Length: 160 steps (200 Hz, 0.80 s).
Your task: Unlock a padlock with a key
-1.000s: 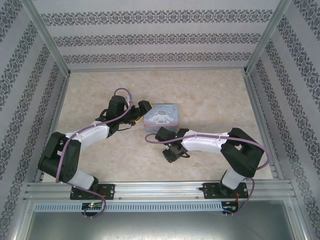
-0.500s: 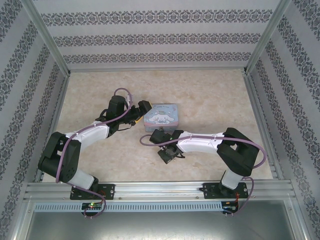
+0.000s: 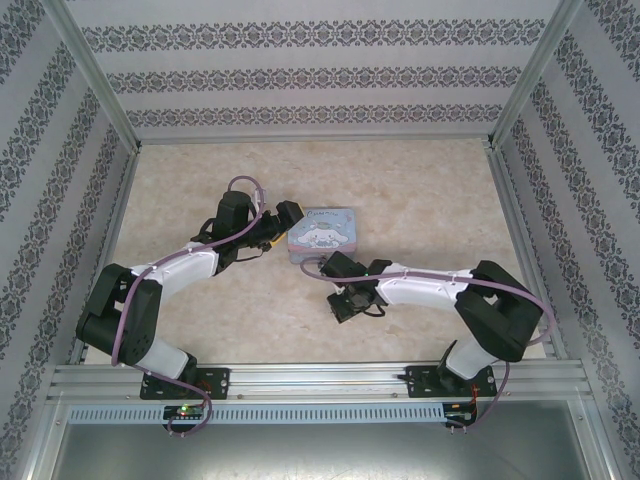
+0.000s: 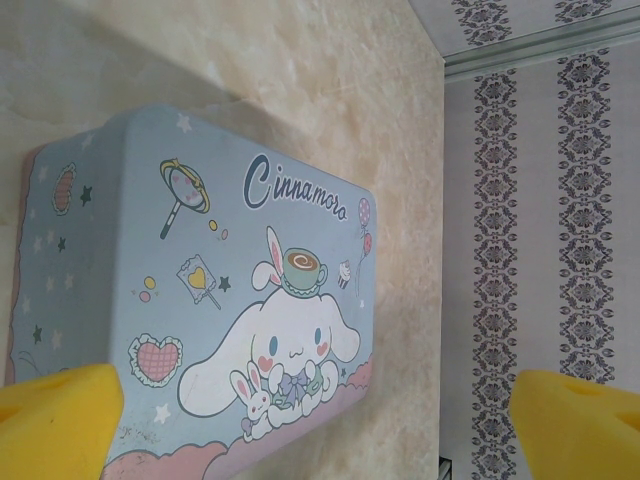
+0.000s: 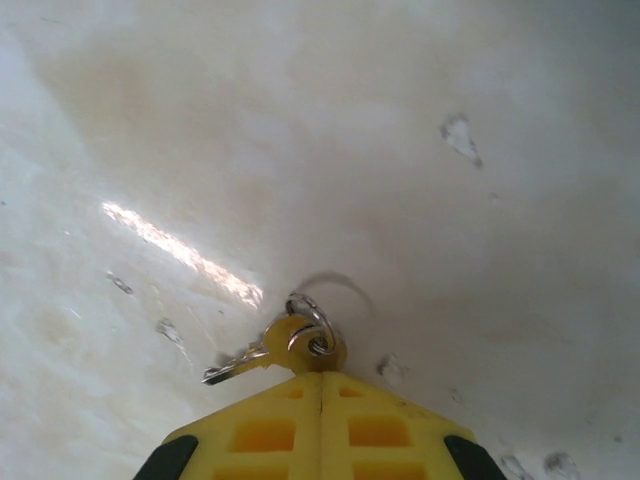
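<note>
While the left arm reaches across the table (image 3: 430,190) to the pastel-blue tin box (image 3: 323,232), the left gripper (image 3: 281,225) sits just beside the tin's 9 o'clock side in the overhead view. From the left wrist camera, the left gripper (image 4: 318,425) stands spread wide. One yellow fingertip (image 4: 55,420) is at the frame's 8 o'clock corner and the other is at its 4 o'clock corner, with nothing between them. The tin box (image 4: 200,300) lies lid-up ahead of those fingers, its cartoon rabbit print and the script "Cinnamoro" plain to read. The near end of the lid lies beyond the 8 o'clock pad.

Seen from above, the right arm stretches toward 9 o'clock, and the right gripper (image 3: 350,303) is low over the table at about 5 o'clock from the tin, near it but apart. In the right wrist view, the right gripper (image 5: 322,385) has its yellow fingers pressed together on the head of a small brassy key (image 5: 270,355). The key's blade points to about 8 o'clock, and a silver ring (image 5: 312,325) threaded through the head lies at 12 o'clock from the fingertips. A thin curved shadow lies on the pale marbled table (image 5: 420,150) just beyond the ring. Whether the key touches the surface cannot be told.
</note>
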Each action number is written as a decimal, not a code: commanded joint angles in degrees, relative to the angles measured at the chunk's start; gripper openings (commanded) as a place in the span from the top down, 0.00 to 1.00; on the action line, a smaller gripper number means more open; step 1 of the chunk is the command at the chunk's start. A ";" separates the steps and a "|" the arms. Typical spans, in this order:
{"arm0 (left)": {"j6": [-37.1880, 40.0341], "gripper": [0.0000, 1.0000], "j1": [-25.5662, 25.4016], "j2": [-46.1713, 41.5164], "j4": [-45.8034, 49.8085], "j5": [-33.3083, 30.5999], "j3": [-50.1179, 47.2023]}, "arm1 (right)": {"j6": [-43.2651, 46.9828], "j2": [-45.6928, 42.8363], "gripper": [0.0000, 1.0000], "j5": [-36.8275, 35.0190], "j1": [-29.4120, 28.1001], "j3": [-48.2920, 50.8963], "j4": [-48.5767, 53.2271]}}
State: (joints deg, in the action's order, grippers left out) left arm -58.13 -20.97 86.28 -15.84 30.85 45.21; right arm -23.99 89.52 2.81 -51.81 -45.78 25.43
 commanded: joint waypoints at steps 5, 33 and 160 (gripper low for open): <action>0.74 0.01 0.22 -1.14 0.04 -0.53 -0.45 | -1.44 -2.20 1.00 1.51 0.74 1.03 0.67; 0.65 0.01 0.22 -1.12 0.04 -0.40 -0.53 | -2.29 -3.85 1.00 1.63 0.97 1.18 0.50; 0.60 0.01 0.15 -1.27 -0.11 -0.32 -0.67 | -0.83 -1.47 0.70 1.78 2.34 -0.96 -0.47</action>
State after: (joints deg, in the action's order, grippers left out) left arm -58.13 -20.97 86.28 -15.84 30.87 45.21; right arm -26.57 86.15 4.21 -49.95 -44.99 25.19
